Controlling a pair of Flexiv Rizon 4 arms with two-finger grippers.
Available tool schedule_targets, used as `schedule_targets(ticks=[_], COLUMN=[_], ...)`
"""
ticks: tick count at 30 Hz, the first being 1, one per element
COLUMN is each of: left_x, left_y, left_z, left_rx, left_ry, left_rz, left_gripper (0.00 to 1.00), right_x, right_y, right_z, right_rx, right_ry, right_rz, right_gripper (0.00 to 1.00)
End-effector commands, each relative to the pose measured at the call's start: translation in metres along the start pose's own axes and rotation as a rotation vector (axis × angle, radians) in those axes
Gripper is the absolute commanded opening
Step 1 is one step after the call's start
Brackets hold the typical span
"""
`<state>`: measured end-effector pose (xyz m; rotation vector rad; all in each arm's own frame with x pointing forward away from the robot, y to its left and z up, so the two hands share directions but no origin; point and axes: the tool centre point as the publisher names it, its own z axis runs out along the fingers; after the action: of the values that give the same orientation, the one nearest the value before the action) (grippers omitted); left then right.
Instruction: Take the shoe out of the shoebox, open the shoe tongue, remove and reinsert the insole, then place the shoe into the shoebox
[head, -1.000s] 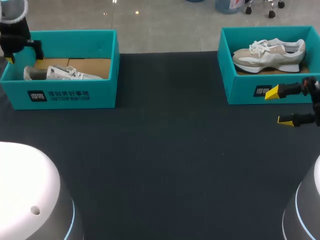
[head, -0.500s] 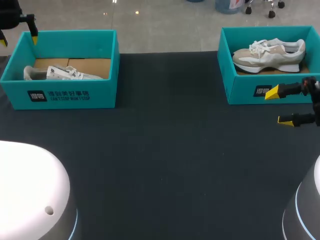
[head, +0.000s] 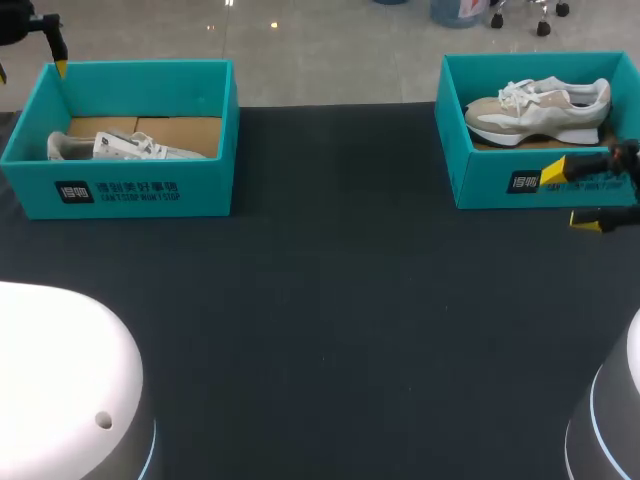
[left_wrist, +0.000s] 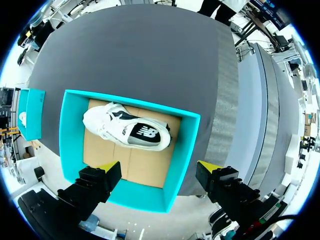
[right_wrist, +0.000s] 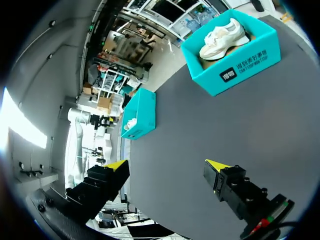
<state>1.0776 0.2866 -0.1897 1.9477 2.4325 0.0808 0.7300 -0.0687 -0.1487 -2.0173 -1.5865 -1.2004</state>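
The white shoe (head: 125, 148) lies inside the left shoebox (head: 140, 190), a teal box at the worktop's (head: 330, 300) far left. From the head view the box's front wall hides the shoe's lower part, so only its upper edge and laces show. The left wrist view looks down into the same box and shows the whole shoe (left_wrist: 127, 131): it has a dark patch at its middle and rests on the brown cardboard floor, against the wall farther from the fingers.

The left claw (left_wrist: 159, 167) hangs above this box with its fingers spread wide and nothing between them. In the head view it is partly cut off at the corner, with one whole finger, part of the hand and the other finger's tip showing.

A beige shoe (head: 540, 108) sits upright in the right shoebox (head: 490, 180) at the far right, well apart from the first box.

The right claw (head: 568, 197) is in front of that box's front wall, its fingers parted and empty. Its arm is cut off by the edge. From its wrist view both boxes are far ahead, and the left box's contents are too small to make out.
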Motion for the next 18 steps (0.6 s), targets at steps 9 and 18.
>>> schedule_targets(ticks=[9,18], left_x=[0.000,0.000], left_y=[-0.001,-0.001], left_z=[-0.001,-0.001], left_rx=[-0.001,-0.001], left_ry=[0.003,0.003], left_rz=[0.000,0.000], left_gripper=[1.00,1.00], right_x=[0.002,-0.007], right_y=[0.115,0.163], right_z=[0.003,0.000], right_rx=[0.002,-0.007], right_ry=[-0.125,-0.168], right_rz=[-0.067,-0.109], right_gripper=[1.00,1.00])
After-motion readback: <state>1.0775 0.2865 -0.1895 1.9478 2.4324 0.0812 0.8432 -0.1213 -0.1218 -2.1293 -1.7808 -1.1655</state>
